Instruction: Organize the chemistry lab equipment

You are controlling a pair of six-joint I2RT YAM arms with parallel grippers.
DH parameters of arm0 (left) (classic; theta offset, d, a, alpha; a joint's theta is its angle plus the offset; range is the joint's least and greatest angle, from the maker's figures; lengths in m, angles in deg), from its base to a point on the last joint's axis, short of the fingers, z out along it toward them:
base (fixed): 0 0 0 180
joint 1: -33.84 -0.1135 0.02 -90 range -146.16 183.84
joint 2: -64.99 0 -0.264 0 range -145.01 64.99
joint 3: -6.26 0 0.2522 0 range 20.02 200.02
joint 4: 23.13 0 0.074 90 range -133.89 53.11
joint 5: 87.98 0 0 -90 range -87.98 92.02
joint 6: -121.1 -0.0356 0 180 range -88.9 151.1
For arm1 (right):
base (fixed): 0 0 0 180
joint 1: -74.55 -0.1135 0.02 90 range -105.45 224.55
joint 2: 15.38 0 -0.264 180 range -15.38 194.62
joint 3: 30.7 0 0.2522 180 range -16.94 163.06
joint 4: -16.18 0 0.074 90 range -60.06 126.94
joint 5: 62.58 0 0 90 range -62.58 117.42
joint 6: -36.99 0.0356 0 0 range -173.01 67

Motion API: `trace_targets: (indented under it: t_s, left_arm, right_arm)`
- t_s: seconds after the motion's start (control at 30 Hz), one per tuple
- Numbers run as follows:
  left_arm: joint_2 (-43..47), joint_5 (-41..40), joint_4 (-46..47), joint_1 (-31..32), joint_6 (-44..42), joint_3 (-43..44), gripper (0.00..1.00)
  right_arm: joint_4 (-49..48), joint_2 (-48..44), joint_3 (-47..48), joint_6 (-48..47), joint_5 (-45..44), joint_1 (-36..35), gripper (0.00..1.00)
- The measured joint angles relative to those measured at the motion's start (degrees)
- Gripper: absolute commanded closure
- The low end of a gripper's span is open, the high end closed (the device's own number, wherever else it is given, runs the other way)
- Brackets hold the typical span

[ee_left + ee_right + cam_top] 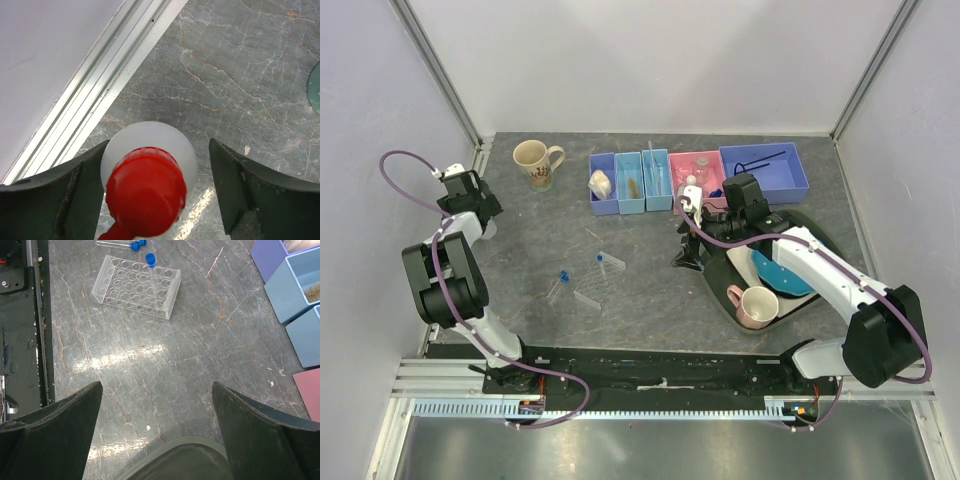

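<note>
from above, at the table's far left edge, the left gripper [468, 195] hung close to the wall, while the right gripper [688, 257] sat over mid-table, in front of a row of coloured bins [760, 172]. loose blue-capped tubes [561, 276] lay on the grey table [520, 240] between the arms.

on the left wrist camera, the red-capped white squeeze bottle [150, 145] stood upright between the spread fingers [50, 200]. the claw was open around it. one finger was just beside the bottle and the other stood apart, so it was not yet gripped.

on the right wrist camera, that claw was open too, with only bare table between its fingers [260, 435]. ahead stood the clear rack [136, 287], holding one upright tube [150, 261].

the step in hand seemed to be the left arm's grasp of the squeeze bottle. the next move likely called for closing squarely on the bottle's body, below the cap, then lifting it straight up clear of the wall rail [90, 95].
</note>
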State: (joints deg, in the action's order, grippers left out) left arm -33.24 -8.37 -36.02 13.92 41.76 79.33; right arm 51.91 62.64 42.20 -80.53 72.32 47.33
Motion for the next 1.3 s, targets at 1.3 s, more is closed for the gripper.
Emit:
trace_targets:
  t_s: [1.3]
  left_arm:
    - [28.5, 30.1, -15.9, 21.8, 4.1, -3.5, 0.63]
  right_arm:
    - [0.0, 0.6, 0.1, 0.8, 2.5, 9.8, 0.02]
